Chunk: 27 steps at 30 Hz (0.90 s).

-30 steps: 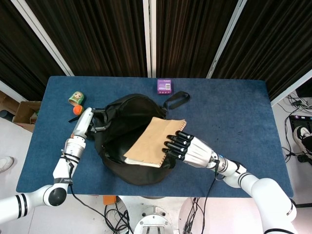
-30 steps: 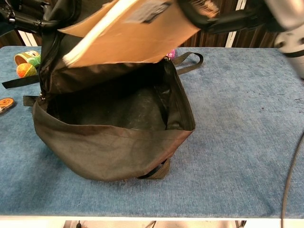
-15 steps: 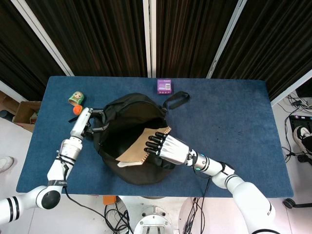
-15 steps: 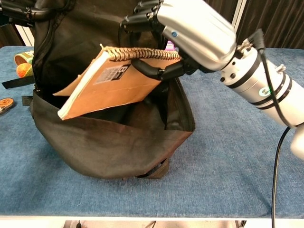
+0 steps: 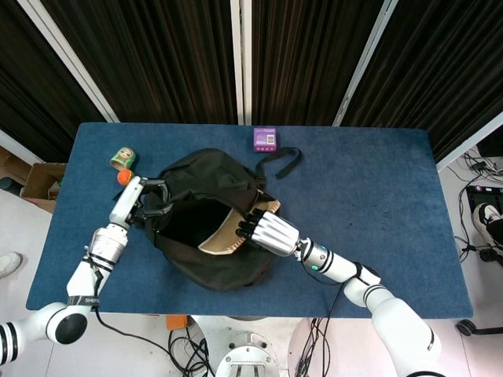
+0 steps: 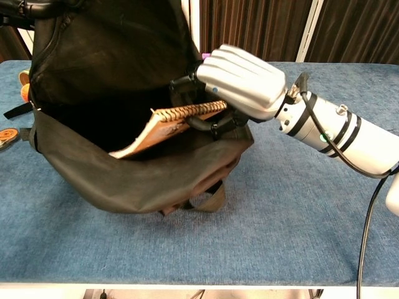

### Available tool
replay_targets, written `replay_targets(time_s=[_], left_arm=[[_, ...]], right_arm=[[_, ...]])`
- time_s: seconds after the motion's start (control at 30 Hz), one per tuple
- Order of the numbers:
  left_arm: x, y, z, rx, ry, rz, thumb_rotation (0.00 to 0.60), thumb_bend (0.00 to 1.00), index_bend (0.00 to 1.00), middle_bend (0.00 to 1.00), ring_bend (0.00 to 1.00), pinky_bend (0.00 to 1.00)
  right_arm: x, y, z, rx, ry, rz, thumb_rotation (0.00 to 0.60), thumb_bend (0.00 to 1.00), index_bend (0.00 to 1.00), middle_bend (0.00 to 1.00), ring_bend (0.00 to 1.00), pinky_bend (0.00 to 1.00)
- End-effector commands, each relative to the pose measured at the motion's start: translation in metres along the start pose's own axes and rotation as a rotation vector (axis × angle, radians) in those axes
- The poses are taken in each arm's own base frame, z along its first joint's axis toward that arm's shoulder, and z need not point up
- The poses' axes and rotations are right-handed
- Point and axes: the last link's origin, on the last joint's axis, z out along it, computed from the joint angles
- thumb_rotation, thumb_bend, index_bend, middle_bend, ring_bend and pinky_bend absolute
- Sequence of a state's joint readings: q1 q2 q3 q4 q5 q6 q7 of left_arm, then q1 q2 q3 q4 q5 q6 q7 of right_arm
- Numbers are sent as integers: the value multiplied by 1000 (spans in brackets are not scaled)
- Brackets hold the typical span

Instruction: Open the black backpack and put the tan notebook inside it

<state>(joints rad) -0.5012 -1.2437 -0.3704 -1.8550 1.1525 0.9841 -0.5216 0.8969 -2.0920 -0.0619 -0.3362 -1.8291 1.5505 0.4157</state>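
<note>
The black backpack (image 5: 206,206) lies open in the middle of the blue table, its mouth facing me in the chest view (image 6: 112,75). My right hand (image 5: 269,229) grips the spiral edge of the tan notebook (image 5: 229,233), which slants down into the bag's opening. In the chest view the right hand (image 6: 240,84) sits at the bag's right rim and the notebook (image 6: 163,129) is mostly inside, its lower part hidden by the front lip. My left hand (image 5: 134,203) holds the bag's upper flap on the left; the chest view shows only its fingers (image 6: 25,7) at the top corner.
A green and tan tin (image 5: 122,158) and an orange ball (image 5: 123,177) lie at the table's back left. A purple box (image 5: 266,139) sits at the back centre. A black strap (image 5: 281,162) trails from the bag toward it. An orange disc (image 6: 7,136) lies left of the bag.
My right hand has moved down and left, carrying the notebook from above the bag into its opening. The left hand has barely moved and still holds the flap.
</note>
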Motion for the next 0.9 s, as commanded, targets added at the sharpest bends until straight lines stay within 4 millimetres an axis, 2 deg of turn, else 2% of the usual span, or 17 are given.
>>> replay_targets(time_s=[0.03, 0.2, 0.37, 0.53, 0.63, 0.73, 0.83, 0.9], left_arm=[[0, 1, -1, 3, -13, -31, 600, 474, 708, 664, 585, 540], [1, 1, -1, 5, -15, -76, 600, 474, 692, 662, 585, 540], [2, 0, -3, 11, -15, -126, 600, 474, 689, 661, 585, 540], [1, -1, -3, 8, -5, -170, 600, 474, 689, 652, 584, 540], [0, -2, -4, 10, 0, -186, 600, 473, 689, 638, 572, 541], [0, -3, -5, 13, 8, -201, 600, 474, 689, 610, 564, 542], [1, -3, -5, 12, 22, -208, 600, 474, 688, 567, 545, 547], [1, -3, -6, 13, 27, -209, 600, 474, 689, 536, 520, 550]], right_arm=[[-7, -3, -1, -12, -32, 12, 600, 695, 718, 632, 457, 675], [-13, -11, 6, -46, -22, 61, 600, 675, 721, 630, 453, 662], [-10, -18, 13, -89, 60, 157, 600, 672, 722, 631, 455, 660], [-15, -25, 17, -181, 126, 309, 600, 662, 724, 628, 451, 649], [-17, -28, 19, -193, 131, 323, 600, 624, 723, 621, 450, 618], [-23, -29, 20, -211, 112, 342, 600, 510, 702, 593, 429, 533], [-31, -28, 21, -235, 58, 342, 600, 226, 586, 506, 306, 412], [-33, -27, 22, -241, 28, 344, 600, 123, 507, 439, 232, 343]])
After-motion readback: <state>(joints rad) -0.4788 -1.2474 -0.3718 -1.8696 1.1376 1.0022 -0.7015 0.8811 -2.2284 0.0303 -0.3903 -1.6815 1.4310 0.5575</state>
